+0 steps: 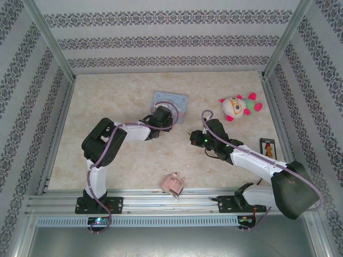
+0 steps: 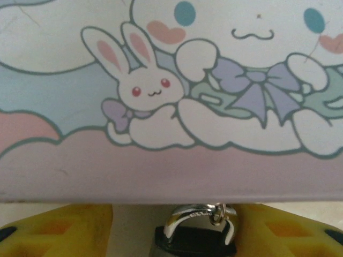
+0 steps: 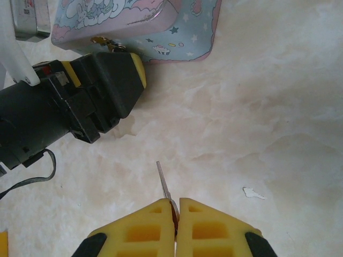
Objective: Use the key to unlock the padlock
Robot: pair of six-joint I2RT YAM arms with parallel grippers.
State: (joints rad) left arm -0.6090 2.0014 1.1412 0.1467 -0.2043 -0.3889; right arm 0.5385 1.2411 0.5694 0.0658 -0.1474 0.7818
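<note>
Marbled beige tabletop [image 3: 257,107] runs between patterned walls. Near the front edge lies a pink toy block [image 1: 173,184]. Farther in, the right gripper [image 3: 176,206] has its jaws pressed together on the key [image 3: 163,184], whose thin blade sticks out forward over bare tabletop. Beyond it, the left gripper [image 1: 162,113] sits against the near side of the blue cartoon tin [image 3: 182,32], jaws apart on either side of the padlock [image 2: 195,240], which sits at the tin's front edge. A plush toy [image 1: 239,107] lies farther right.
</note>
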